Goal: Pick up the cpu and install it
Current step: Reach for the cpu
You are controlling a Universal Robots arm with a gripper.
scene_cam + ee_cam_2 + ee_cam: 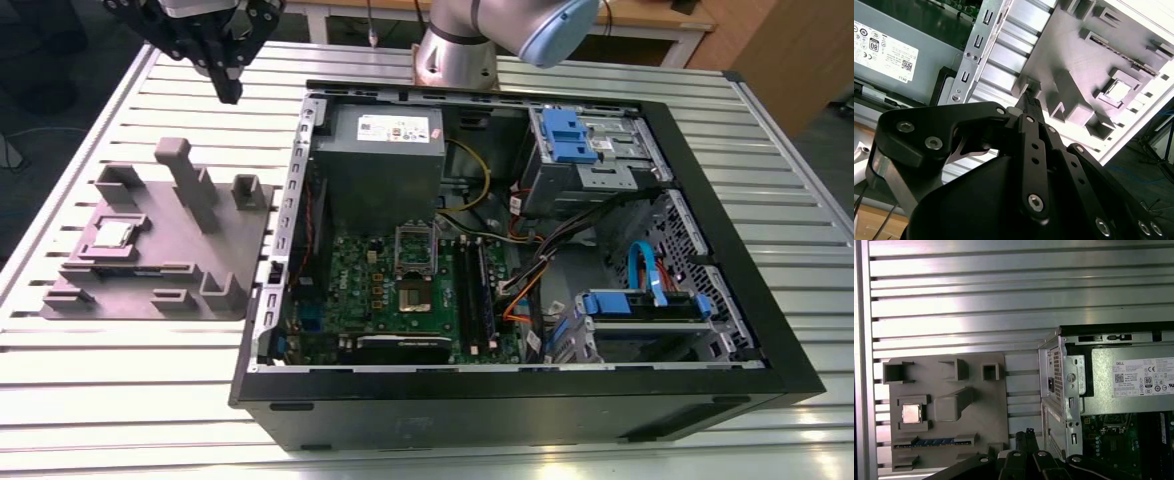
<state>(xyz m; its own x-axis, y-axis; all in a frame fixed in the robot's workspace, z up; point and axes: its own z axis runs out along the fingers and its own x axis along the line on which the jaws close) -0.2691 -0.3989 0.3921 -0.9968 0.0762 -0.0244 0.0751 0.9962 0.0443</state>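
Note:
The cpu (114,235) is a small silver square lying flat in a recess of the grey holder block (174,290) on the exterior view's left; both wrist views show it too (1117,90) (911,413). My black gripper (230,95) hangs in the air above the slatted table, behind the block and well apart from the cpu. Its fingertips (1029,102) (1026,435) are pressed together with nothing between them. Inside the open computer case (747,330), the motherboard socket (411,296) lies uncovered with its hinged silver frame (416,245) raised.
The grey holder block has tall posts (180,165) standing up near the cpu. A grey power supply (380,135) sits at the case's back. Blue drive brackets (567,135) and loose cables (534,260) fill the case's right side. The arm's base (461,50) stands behind the case.

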